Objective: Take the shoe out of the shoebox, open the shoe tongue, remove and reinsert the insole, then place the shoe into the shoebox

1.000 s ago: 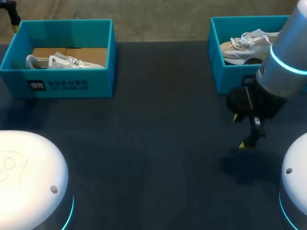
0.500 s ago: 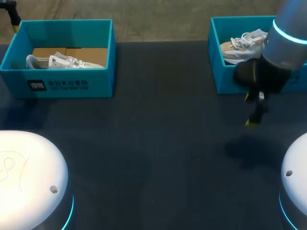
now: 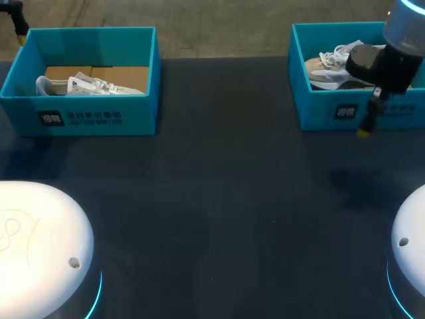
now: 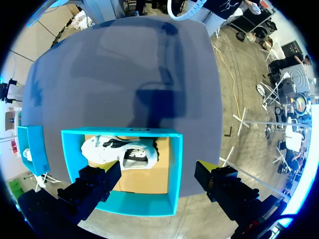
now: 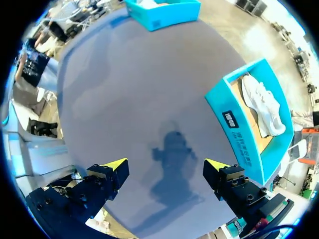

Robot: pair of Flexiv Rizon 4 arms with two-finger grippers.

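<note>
2 grippers, both spread and empty; I judge my right gripper (image 3: 367,125) hangs beside the shoebox (image 3: 319,109) to reach its shoe (image 3: 329,66).

Robotics lab, test-rig setup: dark tabletop (image 3: 212,199) w/ left arm base (image 3: 40,246) & right arm base (image 3: 410,242), both white w/ blue light rings, at its near corners; matching teal left shoebox (image 3: 86,119) & right shoebox (image 3: 319,109) at its far corners.

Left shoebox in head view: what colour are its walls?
Teal blue, the open cardboard shoebox; clearest in the head view.
</note>
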